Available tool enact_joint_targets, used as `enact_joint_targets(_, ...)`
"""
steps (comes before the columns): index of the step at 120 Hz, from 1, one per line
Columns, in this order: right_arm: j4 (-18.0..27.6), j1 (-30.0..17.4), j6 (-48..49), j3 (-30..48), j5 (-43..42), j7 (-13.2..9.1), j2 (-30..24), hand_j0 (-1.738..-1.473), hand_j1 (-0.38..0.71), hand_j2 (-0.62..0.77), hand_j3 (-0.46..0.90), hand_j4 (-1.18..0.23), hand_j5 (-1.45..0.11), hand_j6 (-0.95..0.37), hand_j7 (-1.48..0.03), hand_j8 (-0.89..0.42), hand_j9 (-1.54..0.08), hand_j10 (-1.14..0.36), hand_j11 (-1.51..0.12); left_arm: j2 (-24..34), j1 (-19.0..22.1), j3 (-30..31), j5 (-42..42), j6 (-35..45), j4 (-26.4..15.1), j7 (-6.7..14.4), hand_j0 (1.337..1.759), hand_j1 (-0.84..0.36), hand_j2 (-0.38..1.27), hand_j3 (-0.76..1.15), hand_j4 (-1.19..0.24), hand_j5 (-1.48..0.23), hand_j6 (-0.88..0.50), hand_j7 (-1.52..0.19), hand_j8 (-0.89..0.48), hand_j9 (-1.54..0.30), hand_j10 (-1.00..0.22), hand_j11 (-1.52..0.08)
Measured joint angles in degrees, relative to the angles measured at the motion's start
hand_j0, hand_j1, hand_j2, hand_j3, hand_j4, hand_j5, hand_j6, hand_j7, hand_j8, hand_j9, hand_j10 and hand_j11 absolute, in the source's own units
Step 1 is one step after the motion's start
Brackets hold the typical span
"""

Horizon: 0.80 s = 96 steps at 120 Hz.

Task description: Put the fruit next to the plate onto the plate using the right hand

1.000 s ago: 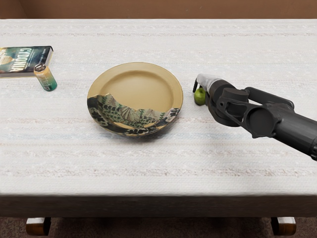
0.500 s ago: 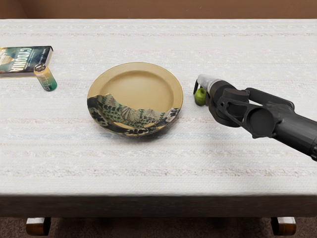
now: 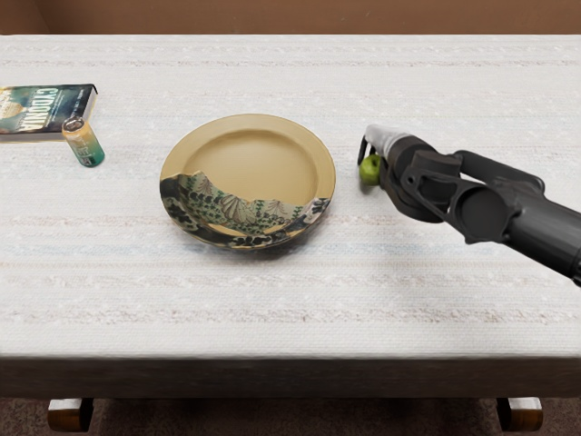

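table [image 3: 290, 272]: pale woven top, filling the view.
plate [image 3: 245, 154]: tan, painted near rim, mid-table.
book [image 3: 41, 107]: far end of the left edge.
right hand [image 3: 379, 147]: arm enters from the right edge; fingers curled around the fruit.
can [image 3: 83, 143]: against the book.
fruit [image 3: 369, 170]: small, green, gripped just right of the plate's rim.

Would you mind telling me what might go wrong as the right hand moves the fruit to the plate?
1. The green fruit is small and partly hidden by the right hand; a shallow hold might let it slip and roll across the table.
2. The plate has a raised rim on that side; a low carry could bump it and shove it.
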Motion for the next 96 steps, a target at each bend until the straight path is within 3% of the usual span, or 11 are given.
enact_joint_targets(69, 0.91, 3.99, -0.17, 5.05, 1.65, -0.04, -0.56, -1.654, 0.24, 0.15, 0.0, -0.6, -0.96, -0.46, -0.91, -0.47, -0.96, -0.68, -0.95, 0.0, 0.0, 0.0, 0.0, 0.0, 0.0, 0.0, 1.658, 0.35, 0.0, 0.0, 0.0, 0.0, 0.0, 0.0, 0.0, 0.0, 0.0, 0.0)
enact_joint_targets(96, 3.68, 4.7, -0.14, 6.04, 3.19, -0.04, -0.24, -1.653, 0.24, 0.12, 0.0, -0.58, -0.99, -0.44, -0.93, -0.46, -0.97, -0.7, -0.97, 0.0, 0.0, 0.0, 0.0, 0.0, 0.0, 0.0, 1.658, 0.35, 0.0, 0.0, 0.0, 0.0, 0.0, 0.0, 0.0, 0.0, 0.0, 0.0)
